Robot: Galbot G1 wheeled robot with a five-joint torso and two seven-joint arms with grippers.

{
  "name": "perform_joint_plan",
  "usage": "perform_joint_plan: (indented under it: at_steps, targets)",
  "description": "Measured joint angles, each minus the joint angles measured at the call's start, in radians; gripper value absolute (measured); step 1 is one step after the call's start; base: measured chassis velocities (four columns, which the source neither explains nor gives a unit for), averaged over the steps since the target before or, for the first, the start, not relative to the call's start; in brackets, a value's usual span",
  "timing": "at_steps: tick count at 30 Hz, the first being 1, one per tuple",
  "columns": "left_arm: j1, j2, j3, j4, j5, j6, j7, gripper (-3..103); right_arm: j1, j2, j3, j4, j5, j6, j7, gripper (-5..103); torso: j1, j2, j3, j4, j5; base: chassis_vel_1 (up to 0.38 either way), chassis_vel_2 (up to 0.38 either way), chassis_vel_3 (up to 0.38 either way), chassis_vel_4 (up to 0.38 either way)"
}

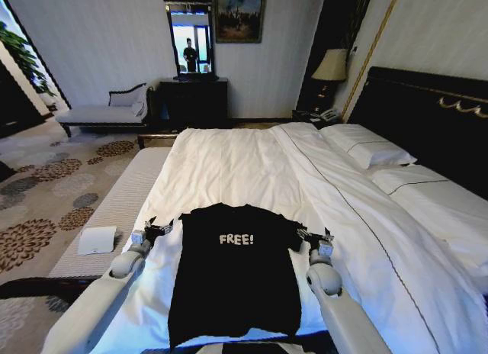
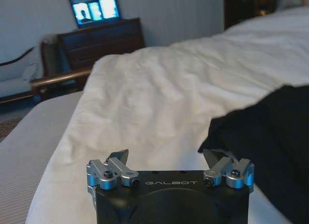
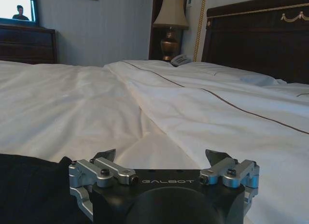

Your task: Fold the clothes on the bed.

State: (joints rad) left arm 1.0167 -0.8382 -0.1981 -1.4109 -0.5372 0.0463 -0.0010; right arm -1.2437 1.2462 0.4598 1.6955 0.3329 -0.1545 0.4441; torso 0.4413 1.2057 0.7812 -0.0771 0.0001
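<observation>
T-shirt point(image 1: 236, 274) flat on bed point(image 1: 229, 167), between both open hands point(image 1: 158, 230) point(image 1: 315, 236)

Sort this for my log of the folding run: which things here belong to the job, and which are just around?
Job: black "FREE!" T-shirt, spread flat; white bed; left claw and right claw, both open, one at each sleeve.

Just around: pillows, table lamp, chaise bench, dresser, white box.

White "FREE!" lettering is showing on the black short-sleeved cotton-looking T-shirt point(image 1: 235, 278); "GALBOT" is reading, faintly, on both black gripper housings: left gripper point(image 2: 170, 160), right gripper point(image 3: 163, 160).
</observation>
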Motion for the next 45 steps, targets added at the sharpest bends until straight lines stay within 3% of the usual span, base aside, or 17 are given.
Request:
perform_joint_plan:
  at_steps: [9,29,35,40,41,43,45]
  targets:
    - [-0.088,0.011,0.117,0.092,0.015,-0.080,0.022,86,0.009,0.003,0.004,0.002,0.009,-0.003,0.003,100,0.000,0.000,0.000,-0.0001,-0.0001,0.000,0.000,0.000,0.000]
    - [-0.186,-0.020,0.223,0.170,0.043,-0.088,0.018,84,0.046,0.007,0.010,-0.012,0.037,-0.005,0.005,100,0.000,0.000,0.000,0.0001,-0.0001,0.000,0.000,0.000,0.000]
    - [-0.221,-0.032,0.251,0.186,0.045,-0.089,0.015,57,0.051,0.008,0.010,-0.011,0.043,-0.005,0.005,100,0.000,0.000,0.000,0.0000,0.0000,0.000,0.000,0.000,0.000]
    - [-0.231,-0.041,0.262,0.198,0.048,-0.089,0.014,46,0.051,0.008,0.012,-0.010,0.045,-0.005,0.005,100,0.000,0.000,0.000,0.0000,0.0000,0.000,0.000,0.000,0.000]
    - [-0.232,-0.046,0.265,0.204,0.048,-0.090,0.014,36,0.051,0.008,0.013,-0.009,0.046,-0.005,0.005,100,0.000,0.000,0.000,0.0000,-0.0001,0.000,0.000,0.000,0.000]
    - [-0.232,-0.048,0.266,0.207,0.049,-0.091,0.014,36,0.051,0.007,0.014,-0.008,0.047,-0.005,0.006,100,0.000,0.000,0.000,0.0000,-0.0002,0.000,0.000,0.000,0.000]
    - [-0.232,-0.050,0.267,0.211,0.050,-0.094,0.014,25,0.050,0.007,0.015,-0.008,0.047,-0.005,0.006,100,0.000,0.000,0.000,0.0000,-0.0001,0.000,0.000,0.000,0.000]
